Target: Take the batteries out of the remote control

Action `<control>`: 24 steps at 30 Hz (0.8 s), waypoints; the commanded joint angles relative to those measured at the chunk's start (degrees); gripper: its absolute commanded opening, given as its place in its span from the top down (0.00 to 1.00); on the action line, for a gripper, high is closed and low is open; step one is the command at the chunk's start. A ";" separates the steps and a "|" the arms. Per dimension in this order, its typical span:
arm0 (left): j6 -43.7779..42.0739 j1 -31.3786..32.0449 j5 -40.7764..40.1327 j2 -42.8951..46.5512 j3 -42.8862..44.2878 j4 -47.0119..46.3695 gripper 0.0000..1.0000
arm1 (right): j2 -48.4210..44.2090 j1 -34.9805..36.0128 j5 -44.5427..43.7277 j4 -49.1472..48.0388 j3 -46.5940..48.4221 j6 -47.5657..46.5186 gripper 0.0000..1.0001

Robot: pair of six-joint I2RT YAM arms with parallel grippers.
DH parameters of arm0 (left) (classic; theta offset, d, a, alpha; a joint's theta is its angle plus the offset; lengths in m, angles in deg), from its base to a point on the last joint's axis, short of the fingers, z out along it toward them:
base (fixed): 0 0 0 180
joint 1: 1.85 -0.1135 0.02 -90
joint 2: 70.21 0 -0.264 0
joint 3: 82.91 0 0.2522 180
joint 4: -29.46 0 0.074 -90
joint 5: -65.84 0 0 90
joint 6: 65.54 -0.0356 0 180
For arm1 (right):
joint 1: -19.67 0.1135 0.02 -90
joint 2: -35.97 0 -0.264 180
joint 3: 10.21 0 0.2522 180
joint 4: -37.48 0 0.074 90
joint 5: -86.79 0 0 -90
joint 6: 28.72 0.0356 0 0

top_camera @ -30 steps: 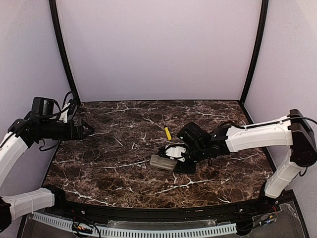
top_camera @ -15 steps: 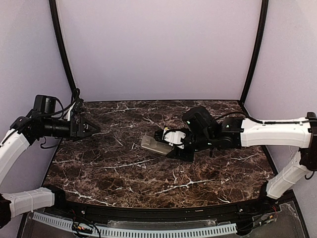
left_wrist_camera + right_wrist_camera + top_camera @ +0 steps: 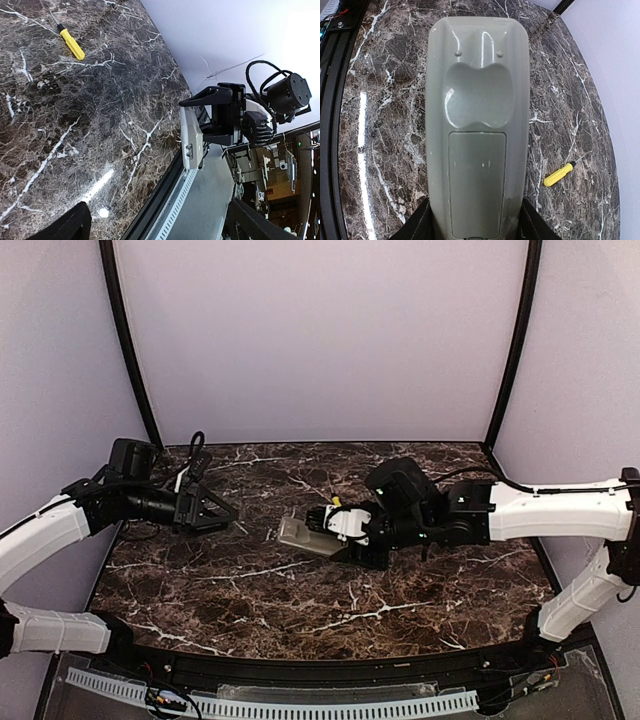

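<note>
Top external gives us two grippers and one remote control point(image 3: 303, 536), held over the table point(image 3: 250, 605) by the right gripper point(image 3: 335, 526), clamped on it. The left gripper point(image 3: 222, 515) hangs spread wide, empty, well apart. Left wrist shows us one yellow screwdriver point(image 3: 72, 44) lying on the table. Right wrist alone reveals the remote's cover point(image 3: 477, 180) seated in its back face.

Your table point(image 3: 250, 590): dark brown marble pattern, white veins, glossy. One yellow-handled screwdriver point(image 3: 71, 43) lies flat on it, upper left of left wrist view, lower right of right wrist view.
</note>
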State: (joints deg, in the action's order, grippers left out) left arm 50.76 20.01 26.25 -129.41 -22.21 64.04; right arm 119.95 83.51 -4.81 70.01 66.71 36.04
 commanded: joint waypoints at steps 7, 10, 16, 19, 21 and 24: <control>5.91 8.50 -0.50 -5.46 -0.38 -12.56 0.06 | 0.67 2.21 -2.43 -4.96 1.80 -1.89 1.00; 8.83 11.02 -1.37 -6.57 -1.03 -16.09 0.08 | 1.27 2.88 -3.50 -5.86 1.91 -2.57 1.00; 12.12 14.54 -2.96 -9.14 -1.56 -21.92 0.11 | 2.69 3.81 -5.33 -6.79 2.76 -3.12 1.00; 12.66 15.56 -3.87 -9.51 -1.77 -22.84 0.13 | 2.93 3.88 -5.57 -7.43 3.08 -2.99 1.00; 12.63 15.87 -4.57 -9.60 -2.22 -23.01 0.15 | 2.94 4.05 -5.58 -8.09 3.27 -2.93 1.00; 13.21 16.11 -4.88 -9.99 -3.05 -24.66 0.21 | 2.87 4.23 -5.43 -9.23 3.27 -2.66 1.00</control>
State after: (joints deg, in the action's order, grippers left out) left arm 62.96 35.62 22.56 -139.20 -23.54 42.82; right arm 122.66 86.83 -9.51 65.55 67.98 33.24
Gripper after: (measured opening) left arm 0.814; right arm 0.474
